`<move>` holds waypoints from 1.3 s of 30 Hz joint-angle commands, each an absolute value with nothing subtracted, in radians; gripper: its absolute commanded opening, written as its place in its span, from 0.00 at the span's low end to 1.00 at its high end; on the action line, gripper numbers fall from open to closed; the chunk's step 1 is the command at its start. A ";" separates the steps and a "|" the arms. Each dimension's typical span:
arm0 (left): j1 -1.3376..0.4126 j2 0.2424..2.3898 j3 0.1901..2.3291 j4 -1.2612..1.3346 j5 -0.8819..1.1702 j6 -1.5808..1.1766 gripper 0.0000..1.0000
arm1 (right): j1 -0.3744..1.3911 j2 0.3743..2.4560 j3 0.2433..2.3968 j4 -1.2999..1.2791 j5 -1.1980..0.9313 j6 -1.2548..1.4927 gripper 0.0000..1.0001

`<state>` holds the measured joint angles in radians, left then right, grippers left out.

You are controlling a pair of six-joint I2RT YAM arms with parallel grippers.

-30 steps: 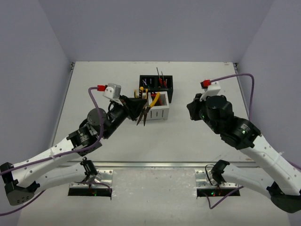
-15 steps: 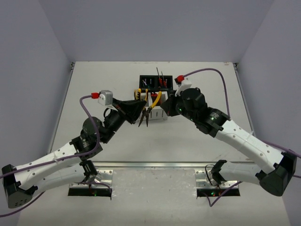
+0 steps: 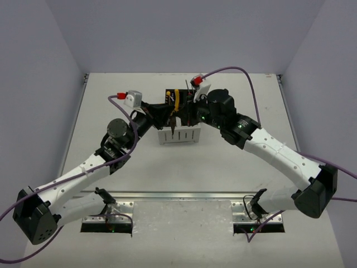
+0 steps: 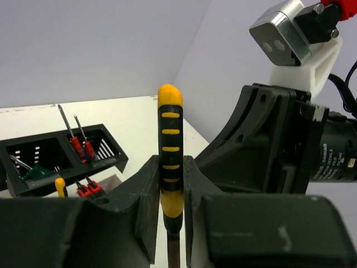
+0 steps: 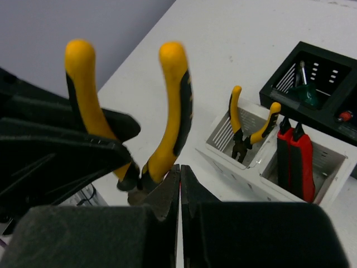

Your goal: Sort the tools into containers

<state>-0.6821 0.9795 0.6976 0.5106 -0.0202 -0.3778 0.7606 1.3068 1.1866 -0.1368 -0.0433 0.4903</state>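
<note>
Your left gripper (image 4: 170,192) is clamped tight on one handle of the yellow-and-black pliers (image 4: 169,134). Their handles point up, spread in a V, and the nose points down. In the top view you have them above the white box (image 5: 218,134), but you cannot tell whether the nose has reached inside it. Your right gripper (image 5: 179,181) is fully closed with nothing between its fingers. Its tips sit just beside the joint of the held pliers, and it is not clear whether they touch.

The white box stands on the table (image 3: 223,167) and has slotted sides and two compartments. One compartment holds a second pair of pliers (image 5: 245,139), standing nose down with the yellow handles up. The other holds two red-and-black utility knives (image 5: 295,159), upright and side by side.

The black box (image 5: 279,78) sits just behind the white one and also has two compartments. One holds a green-handled screwdriver (image 5: 305,94). The other holds two red-handled screwdrivers (image 4: 78,146), standing handle down with their thin shafts up and tilted
</note>
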 commanded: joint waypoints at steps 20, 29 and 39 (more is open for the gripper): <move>-0.457 1.313 0.657 1.025 0.491 -0.127 0.00 | 0.718 1.525 1.279 0.029 0.095 0.244 0.03; -0.383 1.507 0.633 1.398 0.594 -0.230 0.00 | 0.607 1.440 1.150 0.081 0.043 0.268 0.03; -0.355 1.636 0.627 1.640 0.539 -0.336 0.00 | 0.589 1.293 1.060 0.036 0.031 0.268 0.01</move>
